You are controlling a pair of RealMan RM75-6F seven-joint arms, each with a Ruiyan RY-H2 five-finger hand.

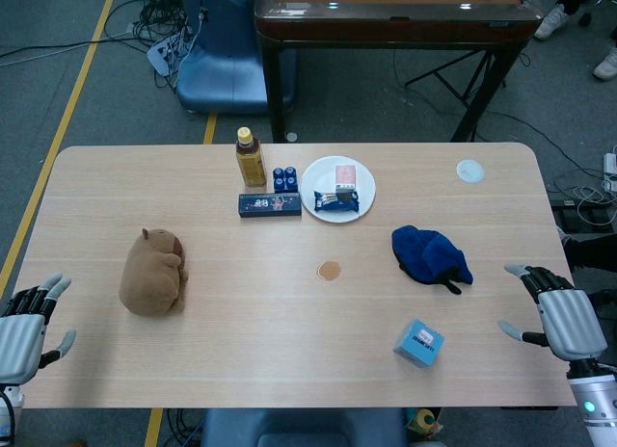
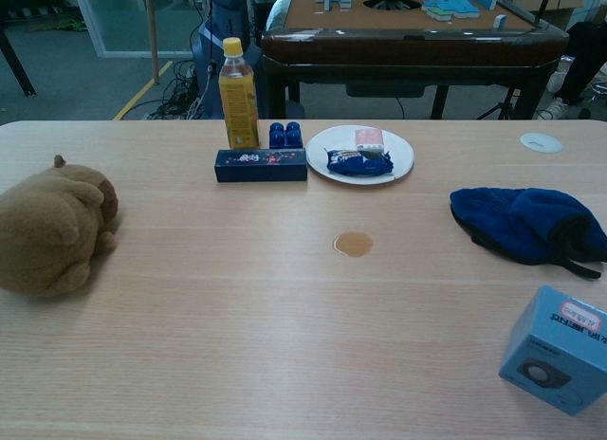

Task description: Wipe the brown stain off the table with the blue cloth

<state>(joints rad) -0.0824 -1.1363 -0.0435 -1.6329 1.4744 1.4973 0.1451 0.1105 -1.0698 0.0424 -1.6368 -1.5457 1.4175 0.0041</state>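
Basically nothing done yet imo. The brown stain (image 1: 330, 270) sits mid-bench, a small round blotch, fully intact w/ no smearing around it. The blue cloth (image 1: 431, 256) lies bunched up to the stain's right, apart from it, a dark strap or edge poking out at its near side. Nobody's touching it.

Right hand (image 1: 562, 317) hangs off the bench's (image 1: 289, 370) right edge, fingers spread, holding nothing, near the cloth but not on it. Left hand (image 1: 27, 322) is over at the left edge, also spread and empty, well apart from everything that matters. Chest view shows neither hand.

So what's left = the whole job: grab cloth, bring it over to the stain, rub till gone. Right hand looks like the obvious pick since the cloth's on its side.

Other stuff on the bench, prob just clutter: brown plush toy (image 1: 152, 271) on the left, light blue box (image 1: 418, 343) near the front right, and at the back a drink bottle (image 1: 251, 157), a dark flat box (image 1: 270, 205) and a white plate (image 1: 313, 201) w/ snack packs. The light blue box is kinda close to the cloth, may be in the way tbh.
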